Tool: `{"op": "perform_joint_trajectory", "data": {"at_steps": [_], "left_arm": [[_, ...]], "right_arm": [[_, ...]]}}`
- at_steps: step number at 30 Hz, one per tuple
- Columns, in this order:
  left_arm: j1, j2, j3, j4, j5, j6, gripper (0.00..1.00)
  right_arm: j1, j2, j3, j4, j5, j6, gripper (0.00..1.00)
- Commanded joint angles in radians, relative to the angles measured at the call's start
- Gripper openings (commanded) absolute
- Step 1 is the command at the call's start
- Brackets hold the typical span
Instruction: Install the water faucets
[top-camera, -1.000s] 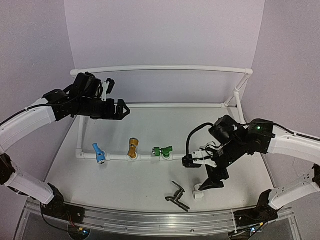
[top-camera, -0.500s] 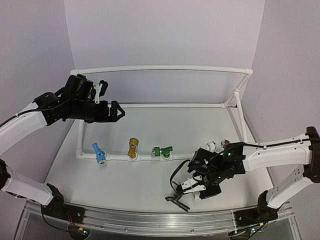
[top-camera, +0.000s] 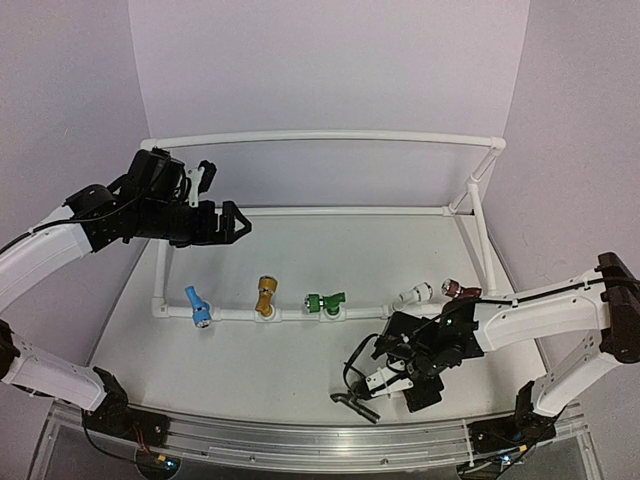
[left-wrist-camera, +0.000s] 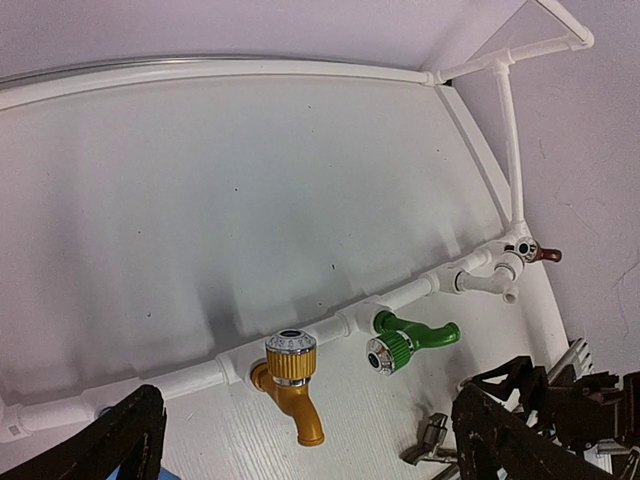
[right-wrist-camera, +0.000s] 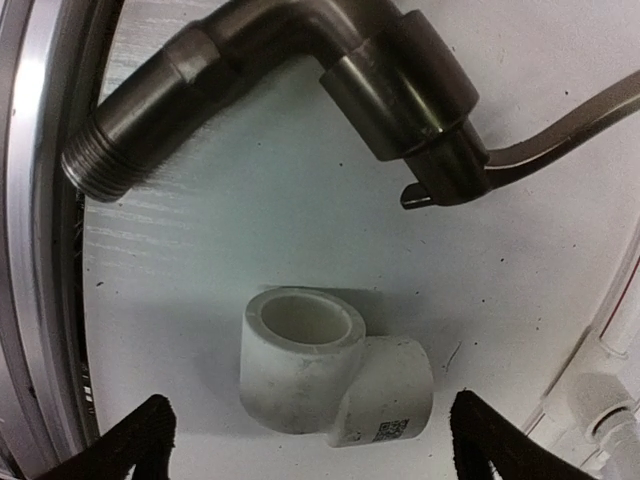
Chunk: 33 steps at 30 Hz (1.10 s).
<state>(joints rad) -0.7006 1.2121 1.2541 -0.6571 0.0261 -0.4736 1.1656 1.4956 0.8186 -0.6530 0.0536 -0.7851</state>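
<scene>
A dark grey metal faucet (top-camera: 352, 402) (right-wrist-camera: 300, 60) with a bent lever lies loose on the table near the front edge. Beside it stands a small white plastic elbow fitting (right-wrist-camera: 330, 375), its open mouth up. My right gripper (top-camera: 403, 388) (right-wrist-camera: 318, 445) hovers low over the fitting, open, with one fingertip on each side and neither touching it. Blue (top-camera: 197, 305), gold (top-camera: 264, 296) (left-wrist-camera: 290, 375), green (top-camera: 324, 303) (left-wrist-camera: 405, 340), white (top-camera: 415, 293) and maroon (top-camera: 462, 290) (left-wrist-camera: 545, 254) faucets sit on the white pipe (top-camera: 230, 314). My left gripper (top-camera: 232, 222) (left-wrist-camera: 305, 440) hangs open, high above the pipe's left part.
The white pipe frame (top-camera: 320, 137) runs along the back and down the right side (top-camera: 480, 230) of the table. A metal rail (top-camera: 300, 432) (right-wrist-camera: 30, 250) borders the front edge, close to the grey faucet. Purple walls close in the sides and back.
The right gripper has come down from mid-height to the near edge, settling over the white fitting beside the grey faucet. The left gripper drew slightly back to the left.
</scene>
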Motion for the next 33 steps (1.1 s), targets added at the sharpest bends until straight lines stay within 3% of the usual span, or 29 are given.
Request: {"op": "perform_joint_trajectory", "data": {"at_steps": [1, 6, 10, 16, 21, 24, 26, 30, 33], "left_arm": [[-0.004, -0.016, 0.005, 0.0, 0.013, -0.014, 1.0], [-0.004, -0.017, 0.007, 0.001, 0.017, -0.016, 1.0], [-0.004, -0.024, 0.021, -0.016, 0.0, -0.017, 1.0], [-0.005, -0.04, 0.02, -0.018, -0.009, -0.017, 1.0], [-0.005, -0.049, 0.007, -0.018, -0.013, -0.021, 1.0], [-0.004, -0.06, -0.001, -0.009, -0.016, -0.02, 1.0], [-0.005, -0.067, -0.004, -0.008, -0.017, -0.02, 1.0], [-0.005, -0.076, -0.008, -0.009, -0.016, -0.019, 1.0], [-0.005, -0.086, -0.019, -0.001, -0.016, -0.016, 1.0]], "right_arm": [[0.002, -0.002, -0.002, 0.04, 0.048, -0.003, 0.98], [-0.002, 0.008, -0.021, 0.08, 0.034, 0.012, 0.96], [-0.042, 0.04, -0.027, 0.09, 0.005, 0.015, 0.85], [-0.087, 0.068, -0.016, 0.097, -0.044, 0.009, 0.76], [-0.103, 0.096, -0.014, 0.106, -0.082, 0.006, 0.71], [-0.107, 0.096, -0.011, 0.11, -0.109, 0.007, 0.76], [-0.107, 0.097, -0.01, 0.115, -0.118, 0.004, 0.73], [-0.108, 0.106, -0.006, 0.116, -0.121, 0.005, 0.56], [-0.109, 0.095, 0.006, 0.112, -0.136, 0.019, 0.49]]}}
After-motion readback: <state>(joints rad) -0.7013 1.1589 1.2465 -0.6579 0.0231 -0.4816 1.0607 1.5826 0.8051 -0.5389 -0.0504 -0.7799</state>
